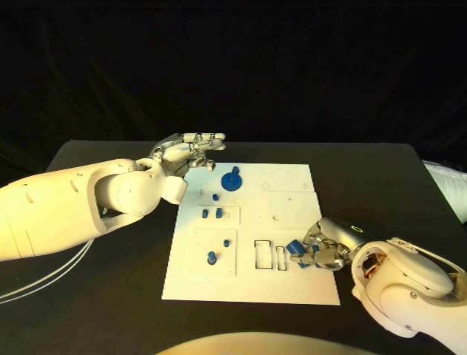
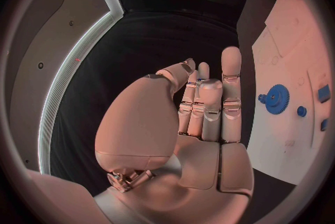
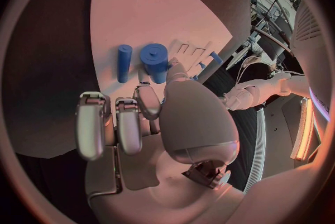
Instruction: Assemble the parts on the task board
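Over the task board (image 1: 249,285) at about 5 o'clock, right hand (image 1: 320,254) curls onto blue cylinders (image 1: 296,248); left hand (image 1: 194,150) hovers empty at 11, beside the blue gear (image 1: 231,180). Left wrist: fingers straight, holding nothing. Right wrist: blue peg (image 3: 123,62) and thicker cylinder (image 3: 155,61) lie parallel, just past the fingertips (image 3: 147,102); grip unclear.

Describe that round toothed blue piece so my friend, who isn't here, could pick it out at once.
Start at the white task board in the middle of the black table. Go to its far end, near the robot's left hand, held open above the board's far corner. The blue gear lies there: a wide toothed disc, by far the broadest blue part, while its neighbours are small pegs and blocks.
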`<state>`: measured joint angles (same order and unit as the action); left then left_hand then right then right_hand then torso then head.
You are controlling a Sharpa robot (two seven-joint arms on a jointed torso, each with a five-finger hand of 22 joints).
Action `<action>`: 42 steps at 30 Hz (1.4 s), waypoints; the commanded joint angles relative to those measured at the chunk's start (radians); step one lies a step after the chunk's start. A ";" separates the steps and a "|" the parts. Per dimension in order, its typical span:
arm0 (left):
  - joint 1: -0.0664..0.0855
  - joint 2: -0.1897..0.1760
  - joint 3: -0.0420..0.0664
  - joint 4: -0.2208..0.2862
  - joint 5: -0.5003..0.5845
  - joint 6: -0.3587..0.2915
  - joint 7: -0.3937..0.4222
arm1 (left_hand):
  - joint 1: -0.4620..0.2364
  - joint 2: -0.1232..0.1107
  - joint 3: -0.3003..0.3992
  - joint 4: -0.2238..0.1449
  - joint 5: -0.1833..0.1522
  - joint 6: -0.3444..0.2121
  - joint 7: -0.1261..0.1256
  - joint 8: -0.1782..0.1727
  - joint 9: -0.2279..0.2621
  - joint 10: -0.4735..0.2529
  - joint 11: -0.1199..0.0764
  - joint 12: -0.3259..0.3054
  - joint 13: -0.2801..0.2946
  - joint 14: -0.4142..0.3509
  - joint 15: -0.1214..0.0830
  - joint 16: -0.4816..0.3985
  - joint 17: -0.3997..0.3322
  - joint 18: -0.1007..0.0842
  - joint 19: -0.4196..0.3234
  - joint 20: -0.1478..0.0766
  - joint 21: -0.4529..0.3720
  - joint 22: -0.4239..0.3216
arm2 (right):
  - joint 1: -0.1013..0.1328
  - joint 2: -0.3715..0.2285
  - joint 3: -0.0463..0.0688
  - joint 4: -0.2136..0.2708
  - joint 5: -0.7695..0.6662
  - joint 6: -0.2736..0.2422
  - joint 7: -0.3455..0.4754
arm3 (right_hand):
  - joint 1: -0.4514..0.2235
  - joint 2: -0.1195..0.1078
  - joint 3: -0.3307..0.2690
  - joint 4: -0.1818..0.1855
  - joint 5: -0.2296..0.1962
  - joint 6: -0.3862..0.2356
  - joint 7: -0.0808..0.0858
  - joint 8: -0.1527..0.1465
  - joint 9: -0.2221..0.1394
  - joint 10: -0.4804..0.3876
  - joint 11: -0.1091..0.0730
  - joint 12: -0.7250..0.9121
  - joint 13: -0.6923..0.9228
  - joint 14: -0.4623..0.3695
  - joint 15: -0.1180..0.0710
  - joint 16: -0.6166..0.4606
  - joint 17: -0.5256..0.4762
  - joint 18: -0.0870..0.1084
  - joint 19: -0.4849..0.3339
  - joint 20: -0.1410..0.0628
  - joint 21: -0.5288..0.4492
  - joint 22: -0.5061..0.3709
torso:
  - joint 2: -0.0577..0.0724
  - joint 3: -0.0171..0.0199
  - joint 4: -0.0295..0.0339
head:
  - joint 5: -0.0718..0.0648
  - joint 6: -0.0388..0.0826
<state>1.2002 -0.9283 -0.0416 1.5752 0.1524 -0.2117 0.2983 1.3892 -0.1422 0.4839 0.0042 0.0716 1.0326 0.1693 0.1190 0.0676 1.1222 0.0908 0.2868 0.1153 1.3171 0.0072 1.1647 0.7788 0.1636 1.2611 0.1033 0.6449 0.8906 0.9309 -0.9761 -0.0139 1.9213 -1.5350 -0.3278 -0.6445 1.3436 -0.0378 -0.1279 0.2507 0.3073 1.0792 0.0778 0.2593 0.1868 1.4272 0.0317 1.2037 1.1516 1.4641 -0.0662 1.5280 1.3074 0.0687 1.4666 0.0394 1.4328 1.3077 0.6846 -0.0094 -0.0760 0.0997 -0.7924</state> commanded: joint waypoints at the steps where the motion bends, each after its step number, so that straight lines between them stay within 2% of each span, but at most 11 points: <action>1: 0.000 -0.001 0.001 0.003 -0.003 0.019 0.006 | -0.001 0.006 -0.004 0.000 0.000 -0.003 0.001 -0.004 0.000 -0.006 0.001 0.004 0.002 -0.007 0.000 -0.003 -0.001 0.014 -0.006 0.002 -0.006 -0.001 | -0.005 -0.014 0.000 0.015 0.038 -0.087 -0.007 | 0.062 0.060 0.001 -0.003 0.000 0.014 -0.006 0.005 0.012 0.041 -0.039 0.164 0.229 0.093 -0.008 0.005 0.197 -0.019 0.021 -0.008 0.004 0.033 | -0.001 0.0003 -0.0004 | 0.002 0.000; 6: 0.000 0.000 0.001 0.002 -0.003 0.020 0.005 | -0.001 0.006 -0.004 0.000 0.000 -0.003 0.001 -0.004 0.000 -0.006 0.001 0.004 0.002 -0.007 0.000 -0.003 -0.001 0.014 -0.006 0.002 -0.006 -0.001 | -0.002 -0.022 0.007 0.049 0.105 -0.170 0.024 | 0.043 0.051 -0.011 0.008 0.007 0.010 -0.003 0.003 0.018 0.044 -0.036 0.168 0.234 0.093 -0.007 0.006 0.197 -0.018 0.020 -0.009 0.003 0.031 | -0.001 -0.0008 0.0004 | -0.001 0.002; 10: 0.000 0.002 0.001 0.002 -0.003 0.024 0.003 | 0.002 0.009 -0.003 -0.002 0.001 -0.003 0.001 -0.004 0.000 -0.007 0.001 0.006 0.002 -0.008 -0.001 -0.004 -0.003 0.014 -0.006 0.002 -0.006 -0.002 | 0.001 -0.015 0.010 0.063 0.145 -0.186 0.034 | 0.034 0.049 -0.017 0.015 0.024 0.009 -0.003 0.003 0.023 0.045 -0.037 0.168 0.236 0.093 -0.007 0.006 0.197 -0.018 0.020 -0.009 0.003 0.030 | 0.000 0.0006 0.0028 | -0.002 0.003; 16: 0.000 0.001 0.001 0.004 -0.003 0.025 0.003 | 0.002 0.009 -0.003 -0.003 0.001 -0.003 0.001 -0.004 0.000 -0.007 0.001 0.007 0.002 -0.008 -0.001 -0.004 -0.003 0.014 -0.006 0.002 -0.007 -0.002 | 0.002 0.018 0.011 0.053 0.191 -0.137 0.025 | 0.005 0.048 -0.036 0.035 0.101 0.006 -0.003 0.000 0.037 0.045 -0.036 0.166 0.241 0.093 -0.006 0.006 0.198 -0.018 0.020 -0.009 0.003 0.031 | 0.001 -0.0011 0.0021 | 0.003 0.000; 19: 0.000 0.001 0.001 0.005 -0.003 0.026 0.003 | 0.002 0.009 -0.003 -0.003 0.001 -0.003 0.001 -0.004 0.000 -0.007 0.001 0.007 0.002 -0.008 -0.001 -0.004 -0.003 0.014 -0.006 0.002 -0.007 -0.002 | 0.002 0.042 0.011 0.043 0.194 -0.102 0.005 | -0.027 0.054 -0.050 0.038 0.126 0.017 -0.007 0.005 0.046 0.047 -0.039 0.165 0.243 0.093 -0.008 0.006 0.198 -0.018 0.019 -0.009 0.003 0.031 | 0.001 -0.0002 0.0016 | 0.006 -0.002; 22: 0.000 0.001 0.001 0.006 -0.003 0.027 0.001 | 0.002 0.009 -0.004 -0.002 0.001 -0.003 0.001 -0.004 0.000 -0.008 0.001 0.007 0.002 -0.008 -0.001 -0.003 -0.002 0.014 -0.006 0.002 -0.007 -0.002 | 0.002 0.064 0.011 0.037 0.190 -0.065 -0.017 | -0.062 0.058 -0.069 0.039 0.127 0.031 -0.013 0.012 0.058 0.048 -0.043 0.163 0.244 0.093 -0.012 0.003 0.194 -0.017 0.018 -0.012 0.001 0.029 | 0.002 0.0006 0.0036 | 0.007 -0.002; 25: 0.000 0.000 0.001 0.007 -0.003 0.029 0.000 | 0.002 0.009 -0.004 -0.002 0.001 -0.003 0.001 -0.004 0.000 -0.008 0.001 0.007 0.002 -0.008 -0.001 -0.003 -0.002 0.014 -0.006 0.002 -0.007 -0.002 | 0.002 0.081 0.010 0.033 0.182 -0.042 -0.032 | -0.078 0.063 -0.077 0.039 0.125 0.039 -0.018 0.017 0.066 0.048 -0.047 0.161 0.245 0.092 -0.015 0.002 0.192 -0.017 0.017 -0.014 0.000 0.026 | 0.001 -0.0008 0.0016 | 0.008 -0.003; 28: 0.000 0.000 0.001 0.008 -0.003 0.030 -0.001 | 0.002 0.009 -0.004 -0.002 0.001 -0.003 0.001 -0.004 0.000 -0.008 0.001 0.007 0.002 -0.008 -0.001 -0.003 -0.002 0.014 -0.006 0.002 -0.007 -0.002 | 0.002 0.095 0.010 0.028 0.174 -0.022 -0.044 | -0.084 0.064 -0.082 0.039 0.122 0.043 -0.020 0.019 0.069 0.048 -0.049 0.158 0.242 0.092 -0.016 0.001 0.191 -0.017 0.017 -0.016 -0.001 0.026 | 0.001 -0.0005 0.0021 | 0.009 -0.003; 35: 0.000 -0.002 0.001 0.010 -0.003 0.030 -0.002 | 0.001 0.008 -0.005 -0.003 0.000 -0.004 0.001 -0.004 0.000 -0.009 0.001 0.008 0.002 -0.009 -0.001 -0.003 -0.004 0.014 -0.006 0.002 -0.007 -0.002 | 0.004 0.115 0.010 0.019 0.164 -0.002 -0.059 | -0.089 0.066 -0.085 0.039 0.120 0.047 -0.022 0.021 0.073 0.047 -0.051 0.155 0.241 0.092 -0.018 0.002 0.191 -0.017 0.017 -0.017 -0.001 0.026 | 0.001 0.0009 0.0023 | 0.011 -0.004; 39: 0.001 -0.003 0.001 0.011 -0.003 0.030 -0.002 | 0.001 0.008 -0.005 -0.003 0.000 -0.004 0.001 -0.004 0.000 -0.009 0.001 0.008 0.002 -0.009 -0.001 -0.003 -0.004 0.014 -0.006 0.002 -0.007 -0.002 | 0.005 0.121 0.010 0.017 0.156 0.003 -0.064 | -0.101 0.068 -0.092 0.040 0.117 0.048 -0.023 0.022 0.078 0.047 -0.052 0.151 0.239 0.092 -0.019 0.001 0.191 -0.016 0.017 -0.019 -0.001 0.026 | 0.001 -0.0001 0.0030 | 0.012 -0.006; 42: 0.001 -0.003 0.001 0.011 -0.003 0.030 -0.001 | 0.001 0.008 -0.005 -0.003 0.000 -0.004 0.001 -0.004 0.000 -0.009 0.001 0.008 0.002 -0.009 -0.001 -0.003 -0.004 0.014 -0.006 0.002 -0.007 -0.002 | 0.005 0.123 0.010 0.015 0.143 -0.002 -0.067 | -0.128 0.069 -0.108 0.040 0.086 0.047 -0.025 0.023 0.086 0.046 -0.054 0.146 0.238 0.092 -0.021 0.001 0.191 -0.016 0.017 -0.020 -0.002 0.025 | 0.001 -0.0002 0.0028 | 0.013 -0.006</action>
<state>1.2002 -0.9320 -0.0416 1.5833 0.1524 -0.2014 0.2933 1.3892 -0.1423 0.4840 0.0042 0.0716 1.0325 0.1693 0.1190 0.0676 1.1222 0.0908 0.2904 0.1161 1.3171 0.0072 1.1647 0.7770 0.1635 1.2611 0.1033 0.6414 0.8896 0.9362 -0.8542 -0.0036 1.9370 -1.3645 -0.3556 -0.6873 1.2152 0.0322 -0.2354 0.2906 0.3869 1.1151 0.0643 0.2786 0.2742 1.4147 0.0338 1.2274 1.2329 1.4685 -0.0805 1.5280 1.3079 0.0688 1.4662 0.0251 1.4327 1.3073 0.6858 -0.0091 -0.0733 0.1118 -0.7980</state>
